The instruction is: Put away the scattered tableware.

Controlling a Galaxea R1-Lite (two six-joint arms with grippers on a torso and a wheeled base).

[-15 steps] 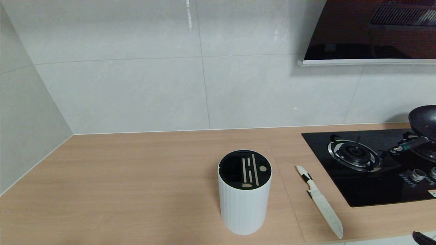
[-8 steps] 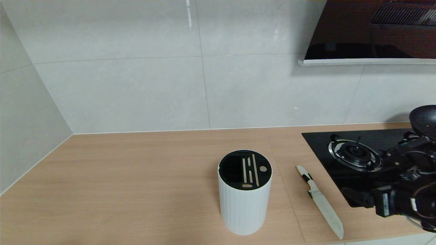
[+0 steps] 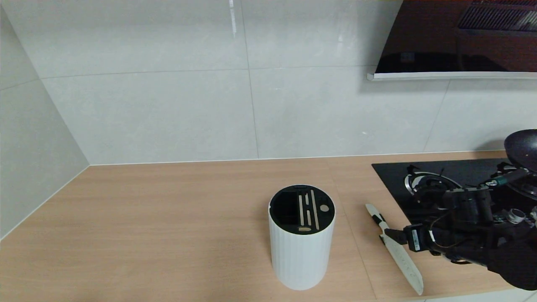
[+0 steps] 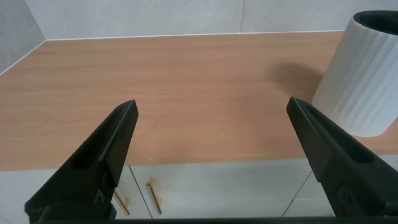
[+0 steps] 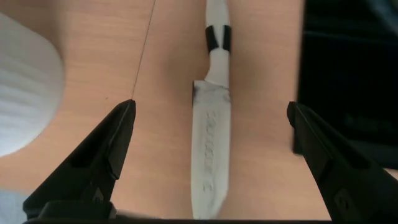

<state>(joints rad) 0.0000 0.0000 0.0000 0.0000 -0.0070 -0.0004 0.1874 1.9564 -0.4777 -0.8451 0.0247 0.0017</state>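
A white knife (image 3: 394, 249) with a black band on its handle lies on the wooden counter, between the holder and the stove. A white ribbed knife holder (image 3: 301, 239) with a black slotted top stands upright to its left. My right gripper (image 3: 402, 239) hovers over the knife, open. In the right wrist view the knife (image 5: 211, 149) lies lengthwise between the wide-apart fingers (image 5: 118, 140) of the right gripper (image 5: 210, 107), untouched. My left gripper (image 4: 211, 104) is open and holds nothing above the counter's front edge, with the holder (image 4: 364, 74) off to one side.
A black gas stove (image 3: 423, 176) sits at the right, with a dark pan (image 3: 522, 147) on its far burner. A range hood (image 3: 453, 42) hangs above. Tiled walls close the back and left. The counter left of the holder is bare wood (image 3: 147, 218).
My right arm has come in from the lower right and moved left across the stove's front edge, so its gripper now hangs over the knife. Knife and holder have not moved.
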